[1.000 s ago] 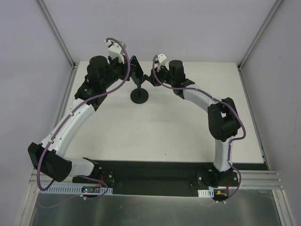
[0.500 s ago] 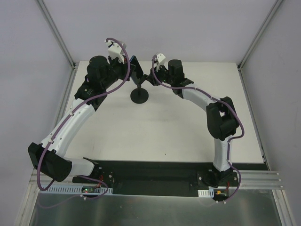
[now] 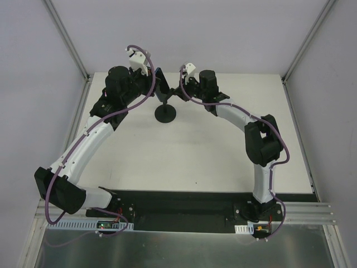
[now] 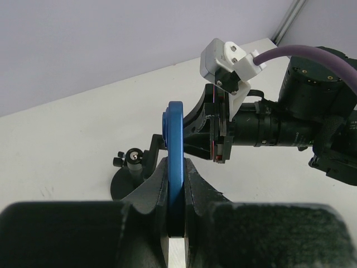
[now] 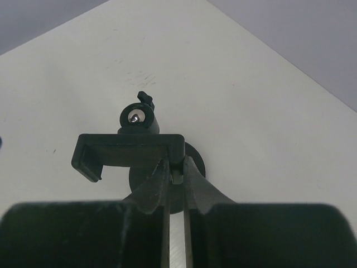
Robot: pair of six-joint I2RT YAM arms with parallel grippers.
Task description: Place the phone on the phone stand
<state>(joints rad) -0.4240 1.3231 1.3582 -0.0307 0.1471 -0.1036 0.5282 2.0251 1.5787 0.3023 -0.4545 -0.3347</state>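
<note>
The phone (image 4: pixel 175 139) is a thin slab with a blue edge, seen edge-on and upright. My left gripper (image 4: pixel 175 166) is shut on its lower end and holds it in the air just left of the stand's top; in the top view the phone (image 3: pixel 160 79) sits at the left gripper (image 3: pixel 154 84). The phone stand has a round black base (image 3: pixel 165 114) on the table. Its cradle (image 5: pixel 128 149) is an open black bracket. My right gripper (image 5: pixel 176 165) is shut on the cradle's right end and shows in the top view (image 3: pixel 177 92).
The white table (image 3: pixel 195 151) is bounded by grey walls and metal frame posts (image 3: pixel 67 39) at the back corners. The right arm's wrist and white camera mount (image 4: pixel 227 62) are close beyond the phone. The stand's ball joint (image 5: pixel 137 117) sits behind the cradle.
My left gripper with the phone has barely moved. The right gripper has edged a little left at the cradle.
</note>
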